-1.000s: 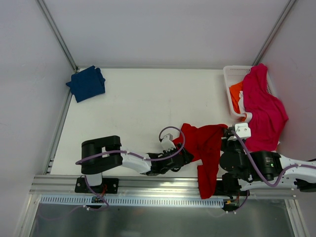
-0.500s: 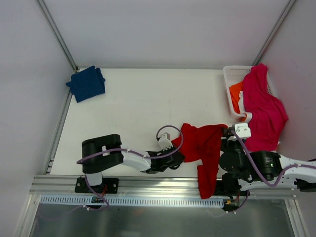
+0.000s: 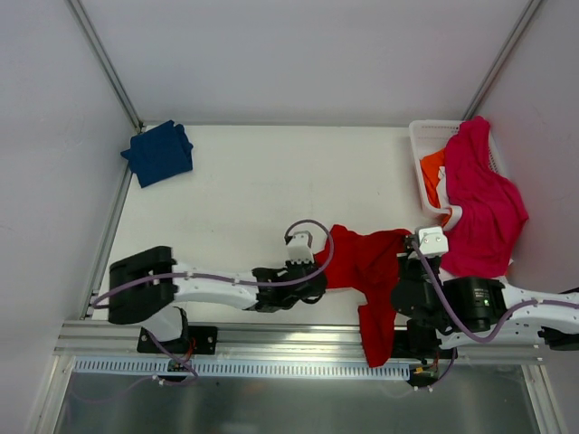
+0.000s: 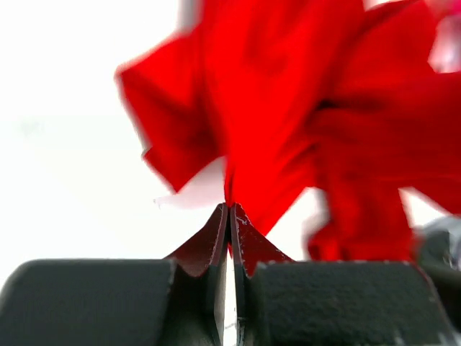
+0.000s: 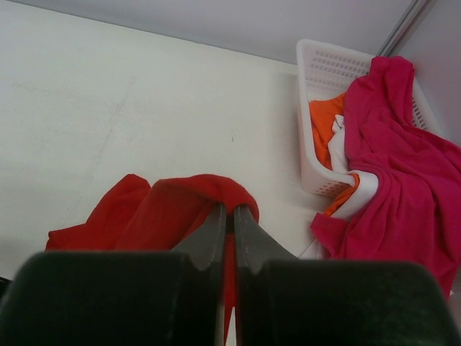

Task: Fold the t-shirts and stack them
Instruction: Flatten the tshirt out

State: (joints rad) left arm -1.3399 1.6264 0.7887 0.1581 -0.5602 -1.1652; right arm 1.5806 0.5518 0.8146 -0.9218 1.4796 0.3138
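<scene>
The left gripper [image 4: 230, 210] has its dark, wedge-shaped fingers pressed together on a thin pinch of the red t-shirt [image 4: 288, 108], whose cloth fans up from the tips in soft, blurred folds. The right gripper [image 5: 232, 211] is likewise closed on the same shirt [image 5: 166, 209], and a rounded ridge of the matte red fabric is humped over its fingertips.

Seen from above, the red t-shirt [image 3: 371, 271] lies crumpled at about 5 o'clock on the smooth white table [image 3: 271, 181]. It is stretched between the left gripper [image 3: 317, 271] at its 9 o'clock edge and the right gripper [image 3: 412, 246] at its 2 o'clock corner. A long, narrow tail of it hangs over the near table edge toward 6 o'clock.

The navy blue t-shirt [image 3: 159, 152] sits at the table's 10 o'clock corner, folded into a roughly square bundle.

At 2 o'clock stands a white plastic basket [image 3: 423, 136] with lattice-pierced walls. Orange cloth [image 5: 324, 122] and white cloth [image 5: 364, 189] are bunched inside. A magenta-pink shirt [image 3: 484, 203] spills in heavy folds over its 4 o'clock side onto the table.
</scene>
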